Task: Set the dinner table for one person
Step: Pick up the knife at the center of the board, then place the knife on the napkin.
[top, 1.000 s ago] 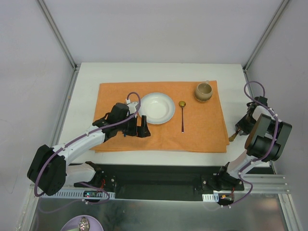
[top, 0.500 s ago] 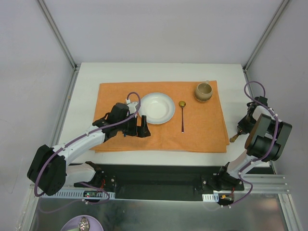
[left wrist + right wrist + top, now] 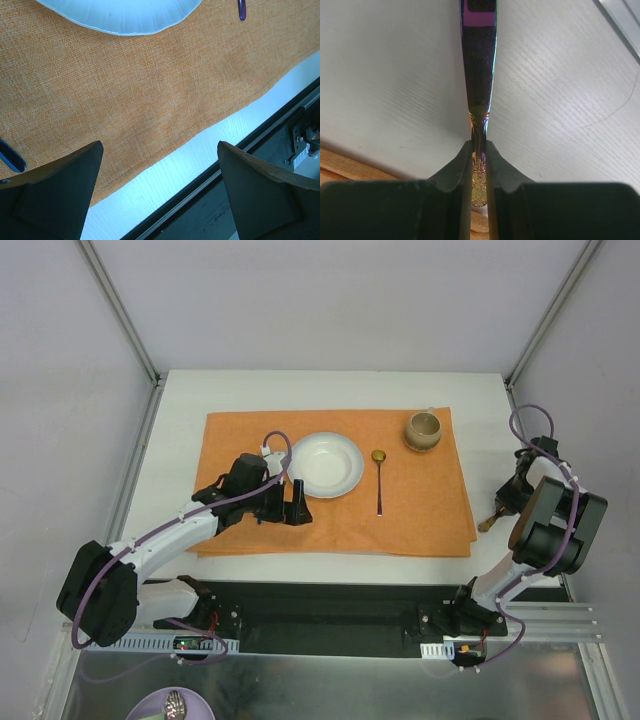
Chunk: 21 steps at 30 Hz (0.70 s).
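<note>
Left end effector point(image 3: 285, 508), jaws wide apart, hangs over the near-left part of the orange placemat point(image 3: 420, 505). Right end effector point(image 3: 478, 150) is clamped on an iridescent utensil point(image 3: 479, 60) above the bare white tabletop point(image 3: 180, 410), right of the placemat. Farther: plate point(image 3: 325, 465), spoon point(image 3: 379, 480) to its right, cup point(image 3: 423, 430) at the far-right corner.

White dinner table point(image 3: 180, 400) with one orange placemat point(image 3: 430, 505) spread on it

The table's a flat white top with metal rails down the left and right sides, way bigger than the cloth. The placemat lies flat with bare white showing all round, and its near edge is a bit wavy. On the cloth there's a white plate point(image 3: 326, 464) left of center, a spoon point(image 3: 379, 480) just to its right and a brownish cup point(image 3: 423, 430) in the far right corner. A cutlery piece point(image 3: 487, 523) sits over the bare strip right of the cloth, can't tell if it's touching.
</note>
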### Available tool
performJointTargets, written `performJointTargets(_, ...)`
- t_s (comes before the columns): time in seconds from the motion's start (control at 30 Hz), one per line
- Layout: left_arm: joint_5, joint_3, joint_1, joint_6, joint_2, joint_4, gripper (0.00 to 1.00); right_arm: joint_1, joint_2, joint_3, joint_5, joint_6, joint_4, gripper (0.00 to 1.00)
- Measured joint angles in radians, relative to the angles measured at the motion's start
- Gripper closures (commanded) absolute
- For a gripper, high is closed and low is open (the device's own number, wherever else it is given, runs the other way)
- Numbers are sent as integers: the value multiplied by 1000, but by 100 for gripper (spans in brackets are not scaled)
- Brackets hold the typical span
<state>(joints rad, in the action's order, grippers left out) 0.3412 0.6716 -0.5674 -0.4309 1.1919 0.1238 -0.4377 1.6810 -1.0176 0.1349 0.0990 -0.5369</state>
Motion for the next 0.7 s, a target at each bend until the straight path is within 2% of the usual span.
performJointTargets(0.23,0,0,0,0,0,0,1,0,-34,-84,-13,1,-11,99)
performJointTargets(0.47,1,0,0,0,0,0,1,13,-71,-96,-61,3,-22,99)
performJointTargets(0.7,3,0,0,-1,0,0,1,166,-66,-93,-97,-3,-38,99)
